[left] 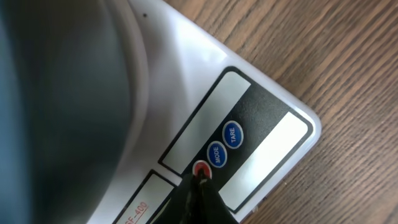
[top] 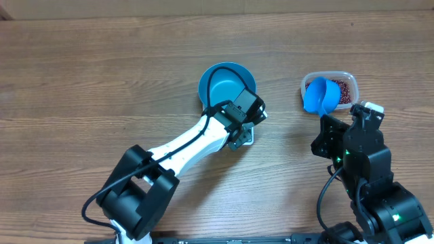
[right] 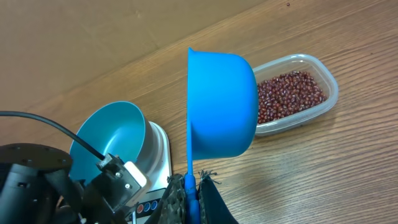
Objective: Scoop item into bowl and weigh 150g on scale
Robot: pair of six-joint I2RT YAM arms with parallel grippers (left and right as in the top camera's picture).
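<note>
Overhead: bowl (top: 224, 85) at centre; beans (top: 344, 93) in tub (top: 347, 80), far right.
Left wrist: left gripper (left: 198, 190) closed and empty, its tip on the red button (left: 202, 168) of the scale (left: 186, 81).
Right wrist: right gripper (right: 189, 190) clamped on the handle of the scoop (right: 221, 106).
Judgement: beans are loose and light and will roll, so move them by scoop only.

Seen from the left wrist, the control panel of the white scale (left: 186, 81) has two round blue buttons lettered in white capitals: the TARE button (left: 233, 134) and, just beside it, the MODE button (left: 216, 154). At the picture's lower edge, red lettering (left: 135, 213) on the scale's white face reads "SF-400"; anything before it is cut off.
</note>
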